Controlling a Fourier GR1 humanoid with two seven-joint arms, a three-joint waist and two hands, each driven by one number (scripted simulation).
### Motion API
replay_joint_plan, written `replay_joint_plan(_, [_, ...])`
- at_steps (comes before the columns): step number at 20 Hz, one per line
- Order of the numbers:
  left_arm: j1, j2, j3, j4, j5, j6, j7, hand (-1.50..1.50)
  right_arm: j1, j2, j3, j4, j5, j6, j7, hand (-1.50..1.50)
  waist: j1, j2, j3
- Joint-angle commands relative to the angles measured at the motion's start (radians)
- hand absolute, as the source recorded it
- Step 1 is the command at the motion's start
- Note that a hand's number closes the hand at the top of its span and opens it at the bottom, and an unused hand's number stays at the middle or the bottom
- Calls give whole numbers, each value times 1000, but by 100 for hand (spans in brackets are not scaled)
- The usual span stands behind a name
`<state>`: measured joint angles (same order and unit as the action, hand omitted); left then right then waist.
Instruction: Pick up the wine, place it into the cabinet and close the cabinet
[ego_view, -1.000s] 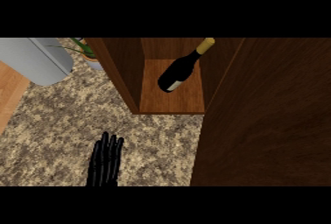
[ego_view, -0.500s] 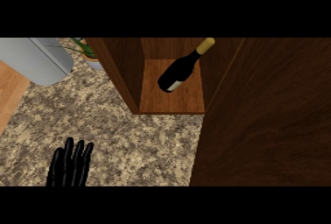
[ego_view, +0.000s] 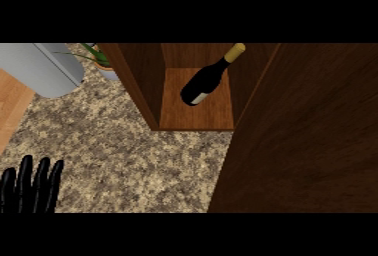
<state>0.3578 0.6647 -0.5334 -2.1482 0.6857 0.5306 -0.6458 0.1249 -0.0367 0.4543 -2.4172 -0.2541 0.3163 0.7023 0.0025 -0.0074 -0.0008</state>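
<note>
Wine bottle (ego_view: 204, 81): dark glass with a pale yellow capped neck; it stands tilted inside the cabinet's open compartment, on the wooden floor board; its neck points up and to the view's right, its round base toward the front; no hand touches it.

Cabinet (ego_view: 196, 112): brown wood, standing on the counter; its front is open toward the viewer; the left side wall and the floor board show clearly; the bottle rests about midway across the floor board.

Cabinet door (ego_view: 303, 145): a large dark wooden panel filling the view's right side, from the top down to the lower edge; it stands swung open, its edge running along the right side of the compartment.

Left hand (ego_view: 29, 187): black; at the view's lower left corner, over the counter; its fingers are straight and point up, spread a little, holding nothing; it is well apart from the cabinet and the bottle.

Right hand: it shows nowhere in the view.

Counter (ego_view: 111, 145): speckled beige and brown stone; a strip of lighter wood lies at the far left edge.

Grey appliance (ego_view: 44, 67): a rounded grey body at the upper left, on the counter.

Potted plant (ego_view: 100, 60): green leaves over a pale pot, between the grey appliance and the cabinet's left wall, partly hidden.
</note>
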Motion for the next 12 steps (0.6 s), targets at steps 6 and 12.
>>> replay_joint_plan(6, [96,95,223,-3,132,-152,12,-150,-3,36,317,-168,141,-115,75,150,-3,-3,-1])
replay_joint_plan(12, [143,110,310,44,178,-266,-5,-150,-78,37,510,-99,275,-295,49,150,-3,-4,-2])
